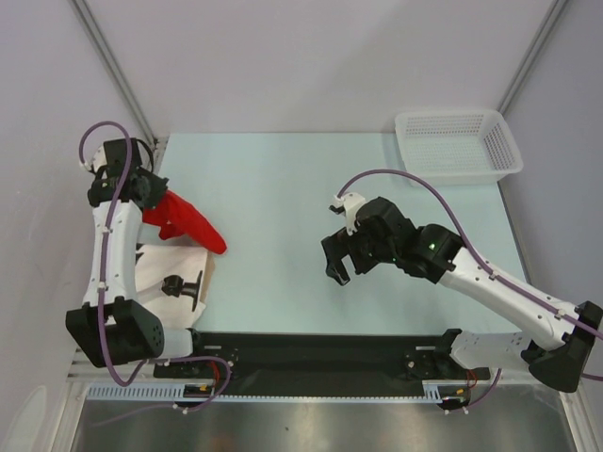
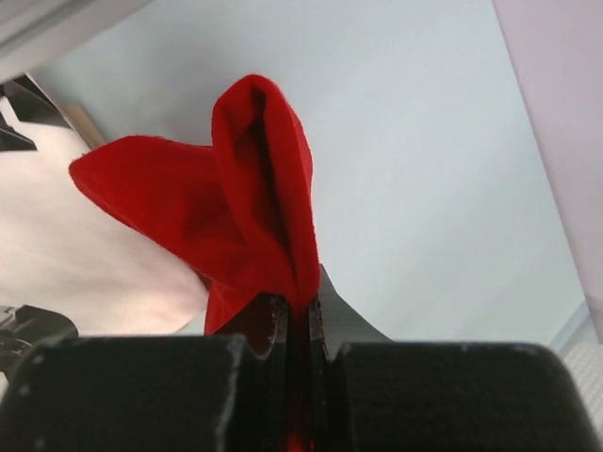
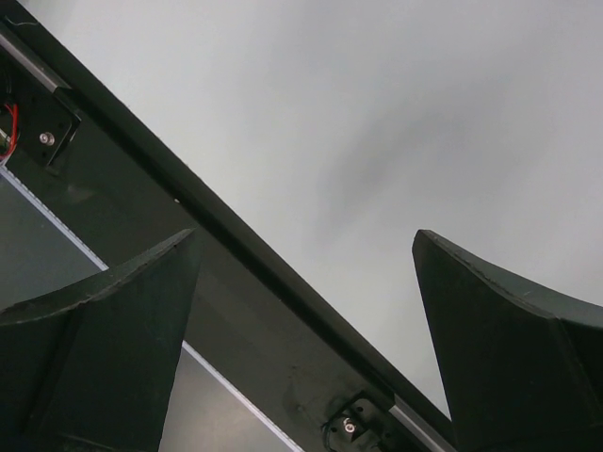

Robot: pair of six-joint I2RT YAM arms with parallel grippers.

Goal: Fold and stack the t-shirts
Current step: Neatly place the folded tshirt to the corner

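Two arms rose from the black rail (image 1: 311, 350) at the near edge of the table (image 1: 283, 179). Near left lay a folded white t-shirt with a black print on it. The right claw (image 1: 339, 259) hung over mid-table, jaws spread wide, nothing between them. Its wrist view showed only bare table and rail past the fingers (image 3: 104, 330). Farther back, at the left edge, the left claw (image 1: 151, 202) was clamped on the red t-shirt (image 1: 188, 224), pinching a fold of cloth. The shirt was bunched, trailing from the claw toward the table's middle, its lower end just beyond the white t-shirt. A white mesh basket (image 1: 459, 173) sat in the far right corner.
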